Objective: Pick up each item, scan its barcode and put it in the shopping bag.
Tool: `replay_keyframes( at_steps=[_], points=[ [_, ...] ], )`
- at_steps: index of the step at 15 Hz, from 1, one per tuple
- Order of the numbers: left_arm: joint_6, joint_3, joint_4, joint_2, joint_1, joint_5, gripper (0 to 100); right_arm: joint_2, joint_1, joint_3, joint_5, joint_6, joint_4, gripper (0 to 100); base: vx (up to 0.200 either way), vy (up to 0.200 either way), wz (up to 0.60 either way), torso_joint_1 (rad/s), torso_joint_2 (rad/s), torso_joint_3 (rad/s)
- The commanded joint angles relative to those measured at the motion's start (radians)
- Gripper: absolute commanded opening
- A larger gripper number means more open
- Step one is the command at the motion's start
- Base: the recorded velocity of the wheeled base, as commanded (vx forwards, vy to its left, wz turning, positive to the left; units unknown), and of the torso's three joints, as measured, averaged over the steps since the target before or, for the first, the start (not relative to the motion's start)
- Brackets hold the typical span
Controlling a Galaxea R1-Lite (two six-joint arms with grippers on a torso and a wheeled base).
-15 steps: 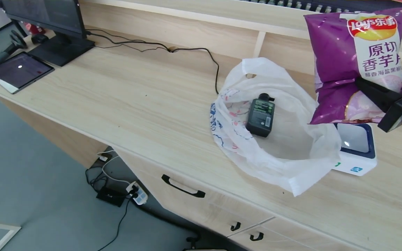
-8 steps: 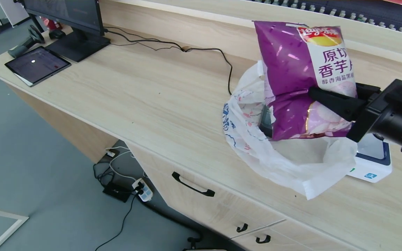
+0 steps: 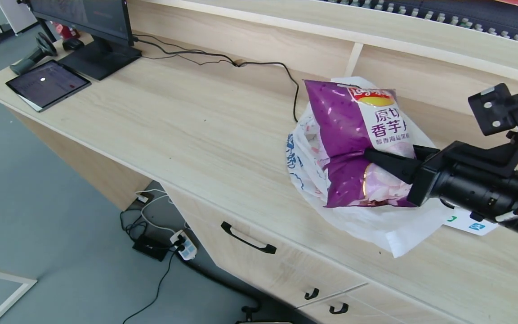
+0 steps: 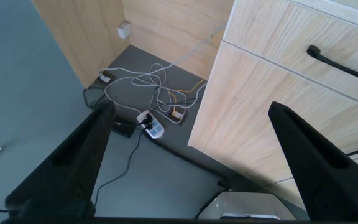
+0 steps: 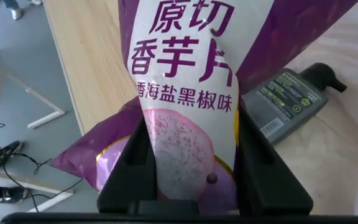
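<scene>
Purple chip bag point(image 3: 353, 135): upright at the open mouth of the white shopping bag point(image 3: 358, 220), clamped across its lower part between the closed fingers of the right gripper point(image 5: 191, 124). Dark bottle point(image 5: 291, 99): lying flat inside the shopping bag, just beside the chip bag; white scanner point(image 3: 466, 221): touching the shopping bag's right edge. Left gripper point(image 4: 191, 174): fingers spread wide on nothing, well apart from the shopping bag and lower, facing floor cables point(image 4: 151, 93).

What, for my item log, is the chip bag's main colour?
The chip bag is purple with a white front panel; clearest in the head view.
</scene>
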State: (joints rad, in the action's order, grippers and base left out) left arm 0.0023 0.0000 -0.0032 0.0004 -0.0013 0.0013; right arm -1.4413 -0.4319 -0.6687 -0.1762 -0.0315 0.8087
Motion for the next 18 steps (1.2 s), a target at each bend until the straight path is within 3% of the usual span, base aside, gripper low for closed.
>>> replay_keyframes(
  at_steps=[1,6,12,18],
  points=[
    [0.001,0.000,0.002,0.000,0.000,0.000,100,-0.096,0.047,-0.040,0.007,0.016,0.047,0,0.000,0.000,0.00,0.000,0.00,0.000],
    [-0.010,0.000,0.000,0.000,0.000,0.000,100,-0.136,0.079,-0.074,0.099,0.093,0.127,0,0.000,0.000,0.00,0.000,0.00,0.000],
    [-0.008,0.000,-0.004,0.000,0.000,0.000,100,-0.119,0.186,-0.025,0.103,0.007,0.227,0,0.000,0.000,0.00,0.000,0.00,0.000],
    [-0.004,0.000,-0.006,0.000,0.000,0.000,100,-0.096,0.150,0.113,0.043,-0.096,0.283,0,0.000,0.000,0.00,0.000,0.00,0.000]
  ],
)
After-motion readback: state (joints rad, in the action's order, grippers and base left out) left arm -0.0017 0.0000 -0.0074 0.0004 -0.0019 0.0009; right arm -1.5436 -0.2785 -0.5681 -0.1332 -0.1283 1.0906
